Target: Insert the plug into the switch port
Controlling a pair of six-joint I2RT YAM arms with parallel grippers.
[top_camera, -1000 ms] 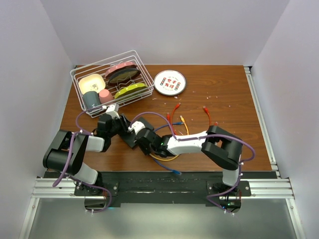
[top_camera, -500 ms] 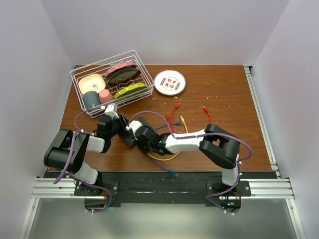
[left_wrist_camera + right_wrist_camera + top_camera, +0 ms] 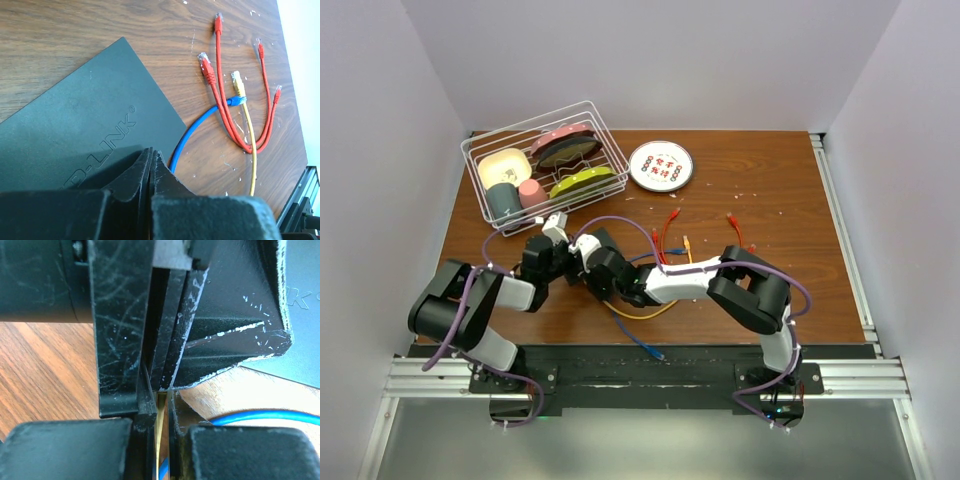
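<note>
finding one: the left gripper (image 3: 151,167) stood part open a second ago and is now clenched, fingers pressed flat together with nothing between them. in the top view both arms have also crept a little toward each other, so they crowd over the same spot

what this means, in my judgement: the left hand steadies nothing with its grip at present. the switch (image 3: 85,125) lies flat on the table (image 3: 75,25) directly under those closed fingers, lettered face up, apparently unheld

finding two: the right gripper (image 3: 160,405) is closed as well, just beside the switch corner. a thin yellow sliver shows in the slit between its fingers. i cannot tell whether that is a cable being pinched or one lying on the wood below

hidden or unclear:
- the socket edge of the switch appears in no view, so i cannot confirm any insertion
- the blue cable (image 3: 192,129) runs up to the switch edge and disappears behind the left fingers, its plugs in view
- the yellow plug (image 3: 236,78) and red plugs (image 3: 203,61) lie loose, apart from the switch
- from above, the two wrists cover the switch almost entirely
</note>
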